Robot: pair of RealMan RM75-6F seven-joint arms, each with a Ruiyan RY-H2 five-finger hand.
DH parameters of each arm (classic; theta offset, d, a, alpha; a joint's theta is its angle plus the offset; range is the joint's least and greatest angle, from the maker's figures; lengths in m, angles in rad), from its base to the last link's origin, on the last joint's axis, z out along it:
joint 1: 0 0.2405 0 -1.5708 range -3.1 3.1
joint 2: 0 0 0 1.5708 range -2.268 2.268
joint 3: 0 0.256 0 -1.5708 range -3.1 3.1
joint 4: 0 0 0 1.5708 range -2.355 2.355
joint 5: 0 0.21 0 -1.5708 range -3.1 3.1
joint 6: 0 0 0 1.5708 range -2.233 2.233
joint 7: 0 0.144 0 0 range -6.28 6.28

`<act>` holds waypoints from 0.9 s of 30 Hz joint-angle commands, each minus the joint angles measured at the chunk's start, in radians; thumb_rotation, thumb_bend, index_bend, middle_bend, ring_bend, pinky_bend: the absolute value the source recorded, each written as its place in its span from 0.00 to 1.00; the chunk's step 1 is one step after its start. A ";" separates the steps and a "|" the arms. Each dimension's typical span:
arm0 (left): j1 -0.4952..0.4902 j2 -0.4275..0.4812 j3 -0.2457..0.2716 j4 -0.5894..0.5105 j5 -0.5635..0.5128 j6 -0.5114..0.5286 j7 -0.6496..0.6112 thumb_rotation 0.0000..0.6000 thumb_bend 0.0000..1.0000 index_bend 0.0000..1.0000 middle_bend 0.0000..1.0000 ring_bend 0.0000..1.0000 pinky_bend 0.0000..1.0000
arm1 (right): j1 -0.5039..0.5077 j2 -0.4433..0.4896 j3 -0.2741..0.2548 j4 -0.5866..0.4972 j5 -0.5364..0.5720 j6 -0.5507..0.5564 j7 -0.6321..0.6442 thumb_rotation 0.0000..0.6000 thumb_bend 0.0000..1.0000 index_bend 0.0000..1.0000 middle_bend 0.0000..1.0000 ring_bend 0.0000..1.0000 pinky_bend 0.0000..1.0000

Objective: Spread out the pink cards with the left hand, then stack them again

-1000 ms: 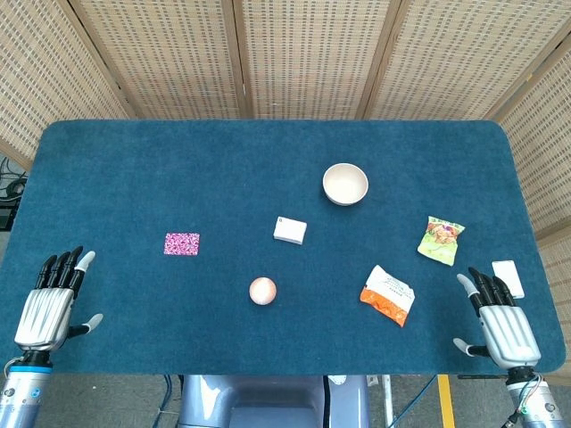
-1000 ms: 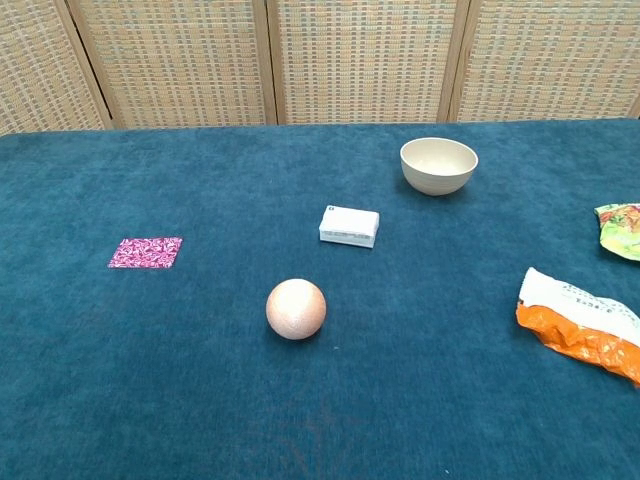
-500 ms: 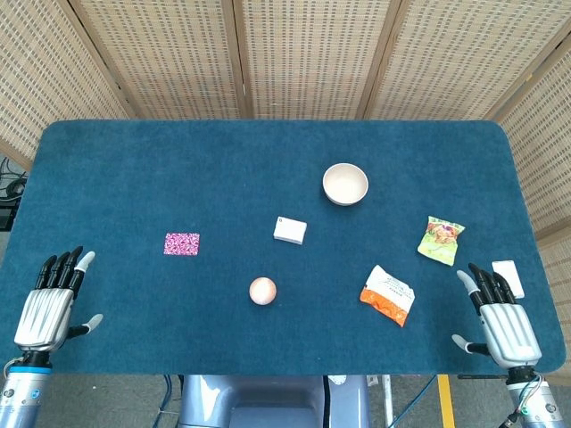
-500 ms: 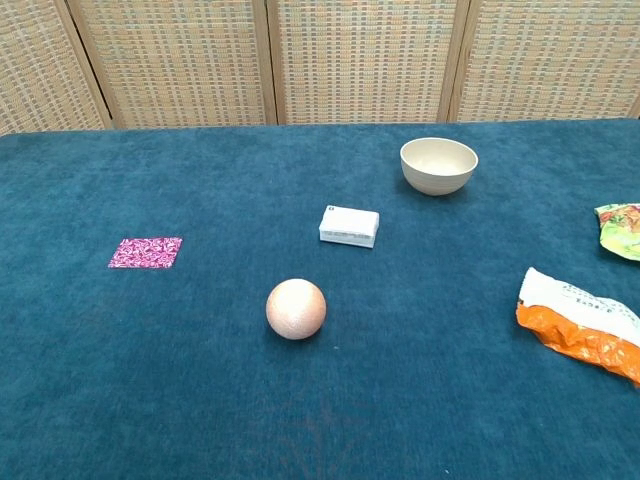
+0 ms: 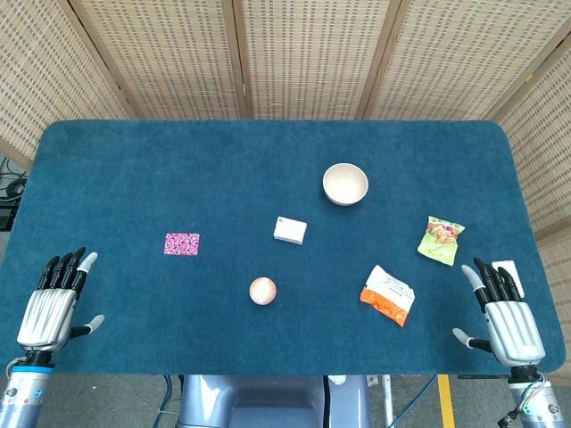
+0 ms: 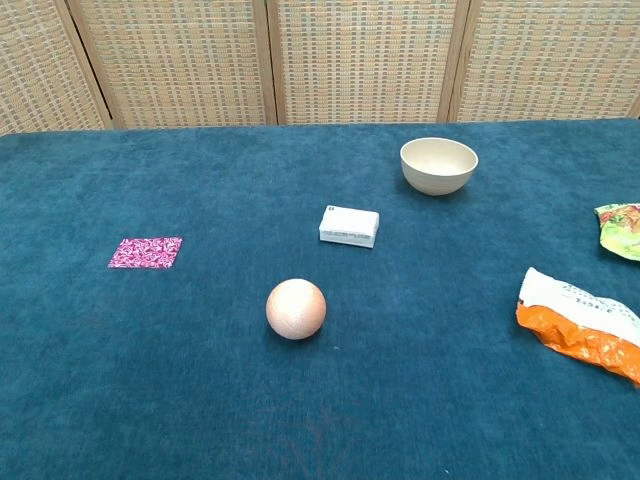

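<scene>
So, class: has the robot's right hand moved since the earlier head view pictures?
Yes. The right hand has risen a little, hiding more of the white card.

Chest view: both hands out of frame. Green-yellow snack packet (image 6: 622, 229) cut by right edge, only its left part shows; orange-and-white crinkled snack bag (image 6: 581, 324) also clipped at right edge. Head view: flat white card-like item (image 5: 510, 276) at right tabletop rim partly hidden behind right hand (image 5: 507, 321) fingers. Pink patterned card stack (image 5: 182, 243) too small to tell card count. Small white box (image 5: 290, 231) print unreadable.
</scene>
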 commanded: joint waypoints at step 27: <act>-0.023 -0.012 -0.010 -0.003 -0.053 -0.050 0.028 1.00 0.20 0.00 0.00 0.00 0.00 | 0.003 0.001 0.007 0.010 0.011 -0.008 0.026 1.00 0.10 0.00 0.00 0.00 0.00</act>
